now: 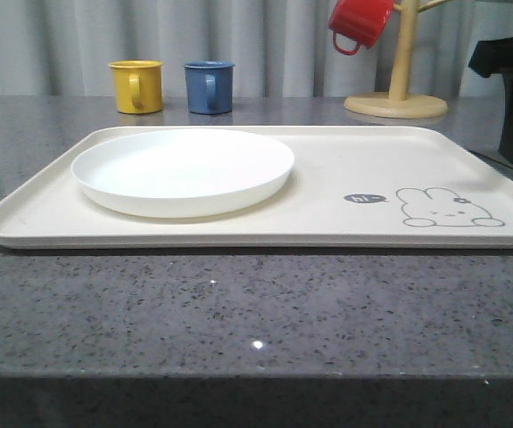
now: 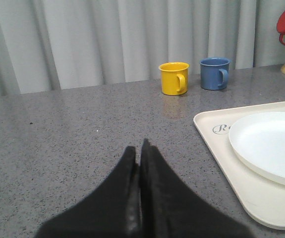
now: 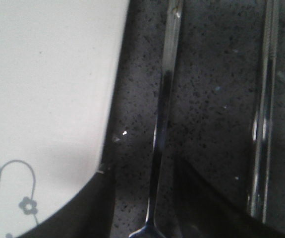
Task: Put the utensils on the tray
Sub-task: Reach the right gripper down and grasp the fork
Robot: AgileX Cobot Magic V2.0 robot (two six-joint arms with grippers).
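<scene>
Your right end effector point(image 3: 164, 198) is the nearer one: in its wrist view it straddles a slim metal utensil point(image 3: 163, 106) lying on the grey worktop point(image 3: 216, 74), long axis running from the top to the bottom of the frame, just beside the tray point(image 3: 48, 84) edge at left. A second shiny piece point(image 3: 263, 109) lies parallel at right. It looks open around the handle. Your left end effector point(image 2: 141, 148) is closed, empty, well away.
</scene>
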